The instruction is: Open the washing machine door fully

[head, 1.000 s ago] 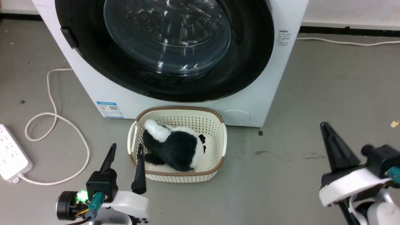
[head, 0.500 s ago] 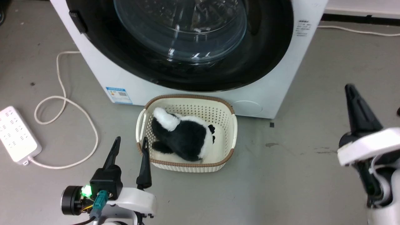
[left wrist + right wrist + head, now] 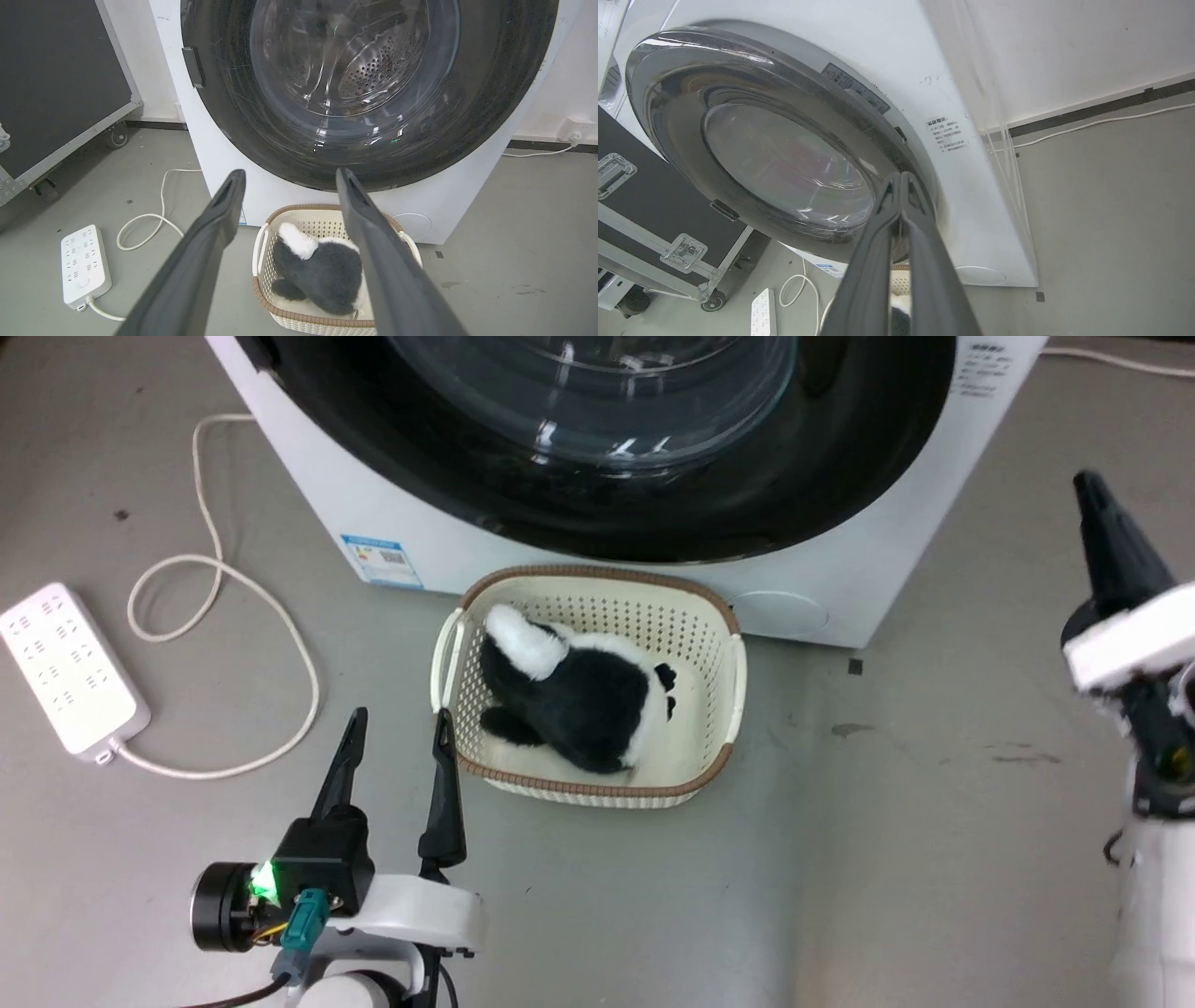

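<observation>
Door status: the washing machine door (image 3: 607, 429) is ajar. It stands a little off the front of the white washing machine (image 3: 373, 513), ahead of the robot and above a cream basket (image 3: 738, 672) on the floor.

Handling (judged): the door is wide, stiff and hinged. The glossy black ring and bulging glass look slippery and offer nothing to pinch. It should swing freely now that the latch has let go. The best hold looks like the outer rim on the side away from the hinge. A dark tab (image 3: 192, 67) sits on the rim at the robot's left; hinge or catch, not resolvable.

Left pincer (image 3: 400, 723): fingers spread wide and empty, low beside the basket, well short of the door.

Right pincer (image 3: 1094, 499): fingers pressed together, nothing held, raised at the robot's right. In its wrist view the tips aim at the door's near rim. In the head view it appears near the washer's side but apart from it.
</observation>
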You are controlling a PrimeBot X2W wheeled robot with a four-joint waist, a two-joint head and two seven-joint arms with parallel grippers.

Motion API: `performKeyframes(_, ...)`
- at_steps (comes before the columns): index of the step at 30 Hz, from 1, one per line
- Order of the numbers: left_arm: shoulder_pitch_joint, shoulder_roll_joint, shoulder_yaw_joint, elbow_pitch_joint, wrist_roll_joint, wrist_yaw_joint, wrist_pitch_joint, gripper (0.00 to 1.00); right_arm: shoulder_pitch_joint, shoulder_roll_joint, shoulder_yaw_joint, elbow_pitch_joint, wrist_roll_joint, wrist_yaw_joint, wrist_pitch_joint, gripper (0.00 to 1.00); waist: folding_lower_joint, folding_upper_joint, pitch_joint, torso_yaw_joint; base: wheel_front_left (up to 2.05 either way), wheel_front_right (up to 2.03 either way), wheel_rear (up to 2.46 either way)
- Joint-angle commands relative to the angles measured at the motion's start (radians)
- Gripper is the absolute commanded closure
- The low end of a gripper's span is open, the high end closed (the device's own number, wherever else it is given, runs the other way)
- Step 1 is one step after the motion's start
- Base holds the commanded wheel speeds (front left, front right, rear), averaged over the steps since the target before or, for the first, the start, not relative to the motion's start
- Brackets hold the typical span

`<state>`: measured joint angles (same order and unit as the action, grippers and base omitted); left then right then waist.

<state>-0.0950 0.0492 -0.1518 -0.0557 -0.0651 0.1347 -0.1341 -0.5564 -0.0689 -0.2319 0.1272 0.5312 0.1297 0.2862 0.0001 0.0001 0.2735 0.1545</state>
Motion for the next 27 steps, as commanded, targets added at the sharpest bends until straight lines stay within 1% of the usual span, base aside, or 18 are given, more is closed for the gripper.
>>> performKeyframes(1, -0.019, 0.001, -0.007, -0.005, -0.004, 0.010, -0.011, 0.00, -0.048, 0.005, -0.015, 0.017, 0.020, 0.001, 0.020, 1.00, -0.0001, -0.0001, 0.015, 0.008, 0.00, 0.00, 0.00)
performKeyframes(7, -0.028, 0.001, -0.025, -0.011, -0.011, 0.024, -0.023, 0.00, -0.170, 0.007, -0.067, 0.099, 0.025, 0.001, 0.106, 1.00, -0.0001, -0.0001, 0.051, 0.036, 0.00, 0.00, 0.00)
performKeyframes(8, -0.035, 0.001, -0.034, -0.014, -0.017, 0.031, -0.030, 0.00, -0.234, 0.003, -0.103, 0.143, 0.023, 0.001, 0.149, 1.00, -0.0001, -0.0001, 0.069, 0.051, 0.00, 0.00, 0.00)
performKeyframes(9, -0.035, 0.001, -0.034, -0.014, -0.017, 0.031, -0.030, 0.00, -0.234, 0.003, -0.103, 0.143, 0.023, 0.001, 0.149, 1.00, -0.0001, -0.0001, 0.069, 0.051, 0.00, 0.00, 0.00)
performKeyframes(11, -0.040, 0.001, -0.043, -0.016, -0.022, 0.039, -0.036, 0.00, -0.294, -0.001, -0.139, 0.187, 0.020, 0.001, 0.195, 1.00, -0.0001, -0.0001, 0.085, 0.065, 0.00, 0.00, 0.00)
performKeyframes(12, -0.040, 0.001, -0.043, -0.016, -0.022, 0.039, -0.036, 0.00, -0.294, -0.001, -0.139, 0.187, 0.020, 0.001, 0.195, 1.00, -0.0001, -0.0001, 0.085, 0.065, 0.00, 0.00, 0.00)
performKeyframes(13, -0.046, 0.001, -0.052, -0.019, -0.027, 0.046, -0.042, 0.00, -0.357, -0.003, -0.193, 0.245, 0.021, 0.001, 0.242, 1.00, -0.0001, -0.0001, 0.101, 0.077, 0.00, 0.00, 0.00)
performKeyframes(15, -0.051, 0.001, -0.062, -0.022, -0.031, 0.052, -0.047, 0.00, -0.400, -0.013, -0.229, 0.283, 0.011, 0.001, 0.266, 1.00, -0.0001, -0.0001, 0.112, 0.089, 0.00, 0.00, 0.00)
performKeyframes(22, -0.066, 0.001, -0.091, -0.030, -0.045, 0.076, -0.061, 0.00, -0.547, -0.020, -0.338, 0.384, 0.000, 0.001, 0.380, 1.00, -0.0001, -0.0001, 0.147, 0.120, 0.00, 0.00, 0.00)
performKeyframes(27, -0.075, 0.001, -0.106, -0.033, -0.051, 0.090, -0.072, 0.00, -0.641, -0.012, -0.411, 0.422, -0.001, 0.001, 0.466, 1.00, -0.0001, -0.0001, 0.170, 0.136, 0.00, 0.00, 0.00)
